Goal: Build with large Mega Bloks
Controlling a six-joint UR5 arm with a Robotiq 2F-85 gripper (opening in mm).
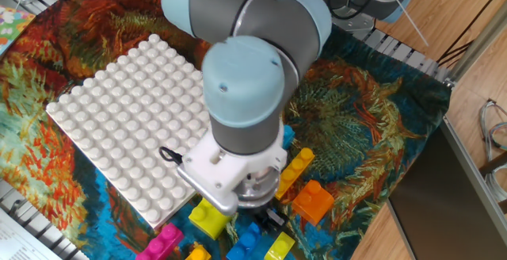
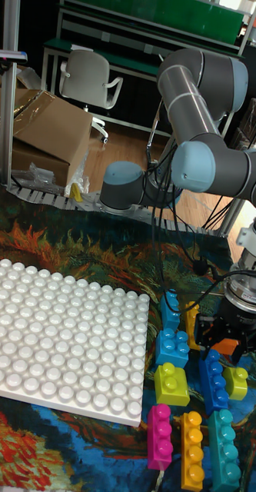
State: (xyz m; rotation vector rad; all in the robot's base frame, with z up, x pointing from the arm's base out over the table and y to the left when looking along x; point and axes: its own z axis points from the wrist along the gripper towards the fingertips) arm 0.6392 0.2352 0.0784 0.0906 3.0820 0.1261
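My gripper (image 2: 231, 332) hangs low over the cluster of Mega Bloks at the baseplate's corner; its black fingers (image 2: 205, 330) stand apart, so it is open. An orange brick (image 2: 228, 347) shows between and behind the fingers, and I cannot tell if they touch it. Around it lie a dark blue brick (image 2: 214, 380), a light blue brick (image 2: 173, 344) and lime-yellow bricks (image 2: 171, 383). In the fixed view the arm hides most of the gripper (image 1: 267, 212); the orange brick (image 1: 313, 200), a long yellow brick (image 1: 294, 171) and a yellow brick (image 1: 207, 217) lie beside it.
The white studded baseplate (image 2: 66, 330) (image 1: 119, 129) lies left of the bricks with nothing on it. Pink (image 2: 158, 436), orange-yellow (image 2: 191, 450) and teal (image 2: 224, 450) bricks lie nearer the front. A patterned cloth covers the table. The arm's base (image 2: 128, 187) stands at the back.
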